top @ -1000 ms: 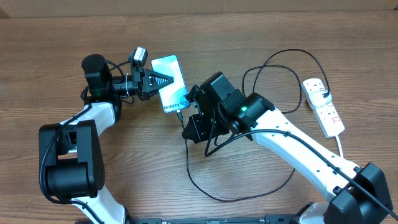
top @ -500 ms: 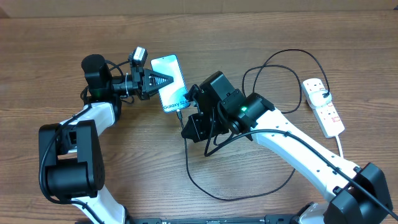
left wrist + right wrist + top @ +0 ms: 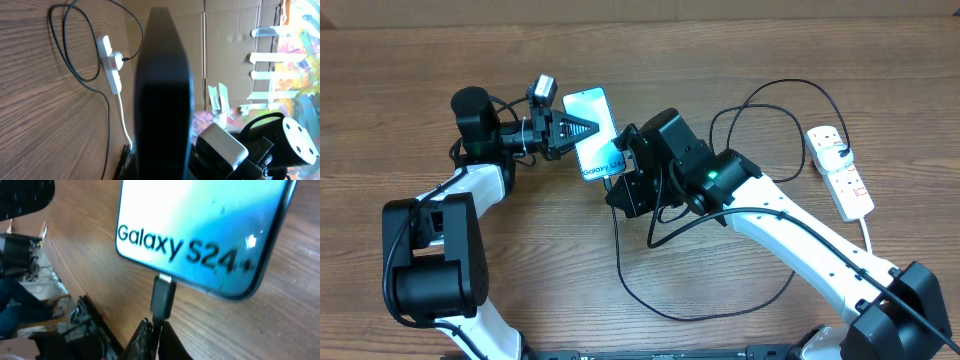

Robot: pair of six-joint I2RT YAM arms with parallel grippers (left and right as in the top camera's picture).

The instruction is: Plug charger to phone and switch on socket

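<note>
The phone (image 3: 592, 132) is held tilted above the upper middle of the table, its light blue screen reading "Galaxy S24+" (image 3: 200, 225). My left gripper (image 3: 586, 128) is shut on its left side; in the left wrist view the phone's dark edge (image 3: 162, 100) hides the fingers. My right gripper (image 3: 156, 330) is shut on the charger just behind its black connector (image 3: 163, 296). The connector's tip meets the phone's bottom edge. The charger's thin black cable (image 3: 622, 262) loops across the table to the white socket (image 3: 850, 185) at the right, where its white plug sits.
The cable's large loop (image 3: 720, 312) lies under the right arm and another loop (image 3: 760, 95) curls behind it. The socket's white cord (image 3: 868, 235) runs toward the front edge. The left arm's base (image 3: 430, 250) stands at the front left.
My right gripper has moved up and left along the cable towards the connector, which was already at the phone's bottom edge. The left gripper and phone have not moved.
</note>
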